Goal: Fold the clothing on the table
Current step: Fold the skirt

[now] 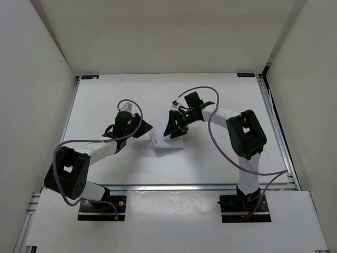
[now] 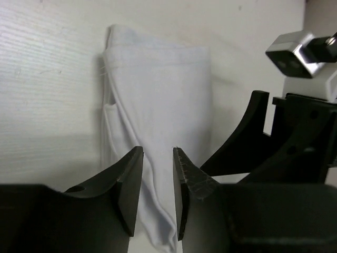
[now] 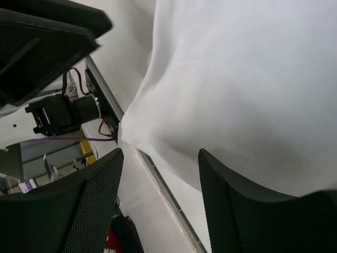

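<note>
The clothing lies as a small folded white piece in the middle of the table. My left gripper hovers at its left edge, and my right gripper stands over its far right corner. In the left wrist view the clothing lies long and wrinkled under the left gripper, whose jaws stand apart with nothing pinched between them. In the right wrist view the clothing fills the top, and the right gripper is partly open and empty just off its edge.
White upright walls close in the table on three sides. A metal rail runs along the near edge, with both arm bases in front of it. The right arm's black finger and wrist camera stand close beside the left gripper.
</note>
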`<state>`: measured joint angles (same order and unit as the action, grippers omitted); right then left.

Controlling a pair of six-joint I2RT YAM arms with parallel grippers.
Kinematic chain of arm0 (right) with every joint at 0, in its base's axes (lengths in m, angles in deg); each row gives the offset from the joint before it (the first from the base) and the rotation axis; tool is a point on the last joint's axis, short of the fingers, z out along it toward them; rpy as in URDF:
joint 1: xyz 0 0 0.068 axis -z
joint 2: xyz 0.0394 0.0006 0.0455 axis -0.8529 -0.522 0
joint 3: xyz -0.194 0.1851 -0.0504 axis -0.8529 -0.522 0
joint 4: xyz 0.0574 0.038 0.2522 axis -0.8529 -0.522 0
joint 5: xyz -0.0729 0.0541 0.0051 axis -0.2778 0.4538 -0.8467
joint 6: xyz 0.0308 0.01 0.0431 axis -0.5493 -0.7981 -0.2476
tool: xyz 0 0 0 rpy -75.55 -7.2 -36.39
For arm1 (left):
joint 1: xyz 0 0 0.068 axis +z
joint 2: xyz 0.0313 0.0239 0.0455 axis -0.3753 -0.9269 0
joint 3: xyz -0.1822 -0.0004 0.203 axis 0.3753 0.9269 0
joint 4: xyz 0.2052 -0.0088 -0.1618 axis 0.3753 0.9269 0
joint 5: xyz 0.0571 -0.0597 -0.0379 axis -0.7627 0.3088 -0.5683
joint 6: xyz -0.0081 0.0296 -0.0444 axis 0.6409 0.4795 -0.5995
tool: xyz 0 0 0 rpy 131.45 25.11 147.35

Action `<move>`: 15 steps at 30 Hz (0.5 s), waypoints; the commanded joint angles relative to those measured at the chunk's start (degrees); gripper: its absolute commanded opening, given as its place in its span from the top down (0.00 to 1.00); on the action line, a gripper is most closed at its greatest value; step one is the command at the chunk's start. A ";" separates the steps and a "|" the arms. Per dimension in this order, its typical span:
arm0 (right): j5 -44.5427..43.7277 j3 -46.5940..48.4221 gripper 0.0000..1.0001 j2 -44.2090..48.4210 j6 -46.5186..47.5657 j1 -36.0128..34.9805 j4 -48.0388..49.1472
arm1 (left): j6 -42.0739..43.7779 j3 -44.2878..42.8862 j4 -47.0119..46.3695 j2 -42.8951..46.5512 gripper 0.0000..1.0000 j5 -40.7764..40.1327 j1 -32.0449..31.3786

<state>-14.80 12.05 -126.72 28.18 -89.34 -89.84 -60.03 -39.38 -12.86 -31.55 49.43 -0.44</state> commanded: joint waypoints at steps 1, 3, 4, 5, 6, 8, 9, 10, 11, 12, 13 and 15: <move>-1.85 2.40 0.36 3.39 2.36 2.85 -2.48 | -7.14 1.27 -7.28 0.53 0.59 5.57 2.44; -2.11 1.70 0.37 4.09 2.97 3.73 -2.39 | -7.50 1.28 -7.04 -1.05 0.55 4.97 3.14; -2.46 1.52 0.37 4.97 3.15 4.00 -2.48 | -6.73 0.75 -6.08 -2.02 0.53 4.18 2.62; -2.29 1.00 0.37 5.50 3.41 4.44 -2.83 | -6.81 0.22 -5.72 -2.72 0.49 3.83 2.44; -2.46 0.21 0.37 6.03 3.76 4.79 -3.36 | -6.89 -0.65 -5.72 -3.16 0.47 3.56 2.70; -2.64 -0.06 0.37 6.91 4.20 5.75 -3.71 | -8.30 -0.23 -7.20 -4.65 0.44 4.52 3.49; -2.64 -1.19 0.38 6.91 4.21 5.93 -3.63 | -9.17 -0.05 -7.91 -5.36 0.43 4.53 3.76; -2.64 -0.94 0.37 7.70 4.12 6.20 -3.89 | -9.79 -0.05 -8.35 -5.98 0.43 4.79 4.11; -2.38 -1.29 0.37 8.05 4.03 6.72 -3.63 | -9.79 0.04 -8.61 -6.68 0.43 4.88 4.46; -2.55 -1.81 0.38 8.32 3.68 6.99 -3.45 | -10.06 -0.05 -8.79 -7.21 0.42 4.96 4.81; -2.55 -1.99 0.38 8.41 4.11 6.99 -3.62 | -10.06 -0.05 -8.88 -7.30 0.42 4.79 4.81; -2.55 -2.78 0.38 9.20 4.12 7.87 -3.89 | -10.49 -0.14 -9.40 -8.61 0.40 4.62 5.08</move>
<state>-17.36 10.26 -120.28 31.20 -82.26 -92.49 -69.01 -39.10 -19.89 -39.59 53.48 3.96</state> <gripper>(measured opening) 0.625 0.593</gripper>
